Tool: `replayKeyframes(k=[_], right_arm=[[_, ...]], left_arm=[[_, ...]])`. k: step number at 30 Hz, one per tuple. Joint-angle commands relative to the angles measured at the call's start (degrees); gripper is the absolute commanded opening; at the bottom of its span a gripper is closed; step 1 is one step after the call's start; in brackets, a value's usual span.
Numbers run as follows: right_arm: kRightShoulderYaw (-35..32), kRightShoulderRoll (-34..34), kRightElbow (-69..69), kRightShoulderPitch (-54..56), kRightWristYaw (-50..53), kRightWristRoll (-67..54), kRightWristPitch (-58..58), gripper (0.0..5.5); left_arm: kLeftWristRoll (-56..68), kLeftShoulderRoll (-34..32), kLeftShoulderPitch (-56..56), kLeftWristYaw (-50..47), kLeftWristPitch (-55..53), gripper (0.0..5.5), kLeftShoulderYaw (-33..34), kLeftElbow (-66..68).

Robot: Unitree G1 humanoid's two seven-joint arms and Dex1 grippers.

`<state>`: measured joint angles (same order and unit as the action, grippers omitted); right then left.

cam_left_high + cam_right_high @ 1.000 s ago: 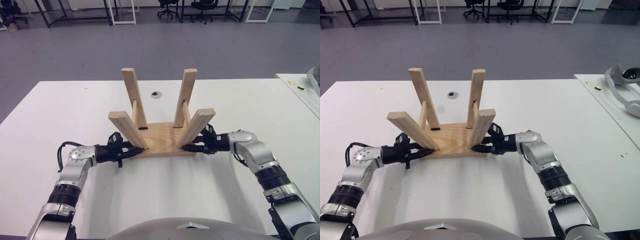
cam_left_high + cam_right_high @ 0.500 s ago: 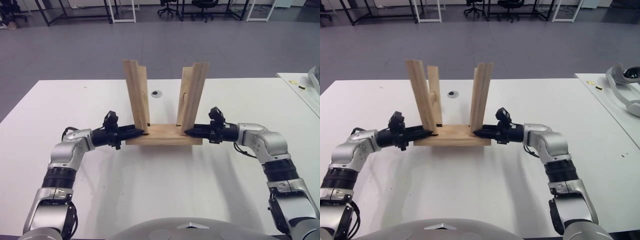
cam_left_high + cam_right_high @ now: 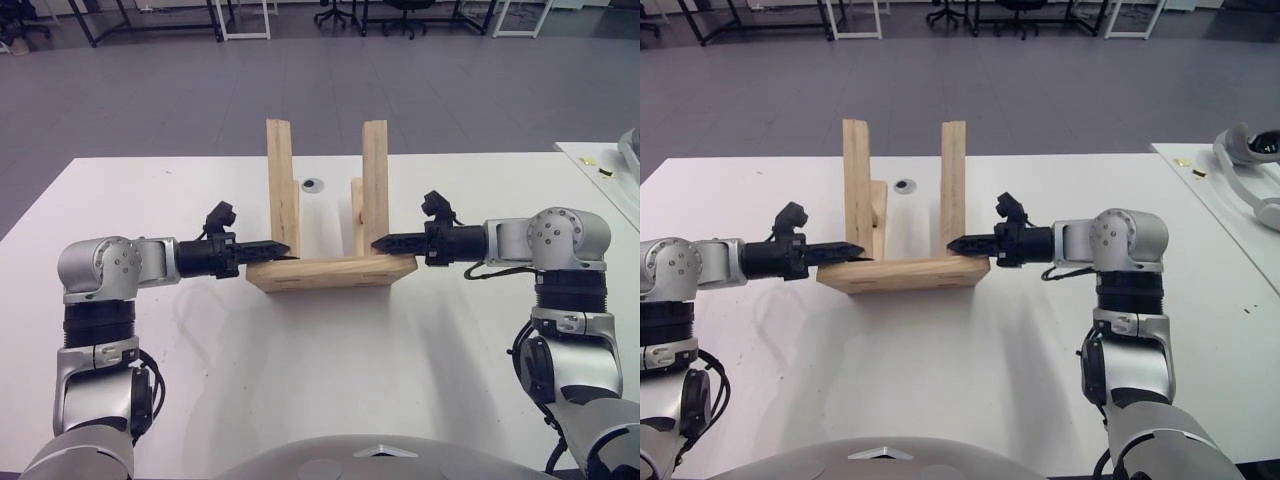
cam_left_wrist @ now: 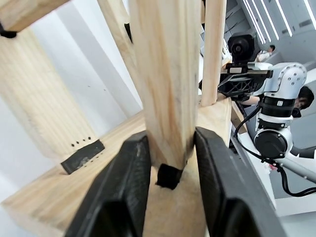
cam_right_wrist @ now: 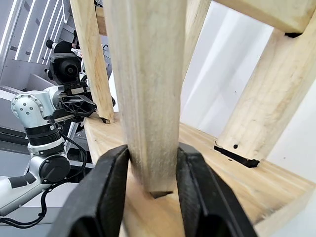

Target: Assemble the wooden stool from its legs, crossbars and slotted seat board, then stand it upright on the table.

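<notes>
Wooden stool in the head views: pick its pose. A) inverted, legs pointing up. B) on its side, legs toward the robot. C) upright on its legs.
A: on the pale wooden stool the flat seat board is lowest and the square legs rise above it; left gripper and right gripper each clamp a leg.

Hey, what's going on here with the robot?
The robot is holding an assembled wooden stool upside down, legs pointing up. Its left gripper and right gripper each clamp one leg near the seat board, from opposite sides. The stool seems lifted just above the white table, not yet standing upright.
</notes>
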<state>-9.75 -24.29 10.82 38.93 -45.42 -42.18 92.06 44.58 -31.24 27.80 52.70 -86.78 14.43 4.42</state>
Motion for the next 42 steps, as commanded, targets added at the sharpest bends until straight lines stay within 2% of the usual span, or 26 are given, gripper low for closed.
replayKeyframes(k=[1, 3, 5, 9, 16, 21, 26, 29, 32, 35, 37, 40, 42], right_arm=[[3.6, 4.0, 7.5, 6.0, 11.2, 0.5, 0.4, 1.36], [4.8, 3.2, 9.0, 6.7, 12.2, -0.3, 0.4, 1.36], [6.2, 2.3, 9.3, 6.9, 12.3, -2.5, 0.4, 2.03], [5.5, 2.0, 10.8, 8.7, 14.2, -3.8, 0.4, 2.79], [4.9, -0.8, 13.1, 10.1, 12.0, -4.2, 0.4, 3.86], [5.7, -1.3, 12.2, 9.6, 11.2, -3.7, 0.4, 3.9], [6.1, -3.0, 11.3, 8.6, 8.0, -4.4, 0.3, 3.9], [4.6, -3.5, 11.3, 8.0, 6.0, -5.1, 0.3, 3.9], [3.0, -4.8, 11.4, 7.6, 3.8, -6.1, 0.3, 3.9], [3.1, -6.0, 10.2, 7.5, 1.2, -6.5, -0.4, 3.9], [3.3, -7.3, 8.4, 6.8, -1.9, -7.6, -1.0, 3.9], [8.4, -12.2, 1.1, 2.5, -7.6, -4.9, -9.7, 3.9], [14.7, -18.4, -3.5, -4.0, -15.9, 3.6, -27.9, 3.9]], left_arm=[[13.6, 6.3, 5.9, -5.2, -5.7, 1.27, -4.1, 6.2], [15.0, 7.1, 7.2, -8.8, -5.7, 1.27, -3.3, 9.0], [17.3, 6.9, 8.4, -10.9, -5.7, 1.9, -4.2, 10.0], [20.7, 5.9, 10.1, -14.0, -5.7, 2.62, -5.6, 11.3], [15.7, 1.5, 10.4, -11.6, -2.5, 3.48, -6.5, 10.2], [9.2, -8.2, 2.3, -1.6, 4.4, 3.48, -16.7, 4.7], [3.2, -14.2, 0.1, 7.3, 14.9, 3.48, -18.9, 8.2], [2.8, -15.3, 1.9, 10.6, 18.9, 3.48, -15.5, 11.3], [4.0, -18.0, 0.0, 15.4, 19.3, 3.48, -14.1, 8.7], [3.9, -18.5, -2.3, 16.8, 20.1, 3.48, -13.1, 6.3], [4.5, -18.8, -3.1, 17.2, 21.4, 3.48, -9.9, 6.0], [4.4, -20.9, -5.3, 19.7, 25.8, 3.48, -4.9, 5.6], [-3.0, -23.0, -10.0, 22.3, 38.9, 3.48, -5.5, 3.3]])
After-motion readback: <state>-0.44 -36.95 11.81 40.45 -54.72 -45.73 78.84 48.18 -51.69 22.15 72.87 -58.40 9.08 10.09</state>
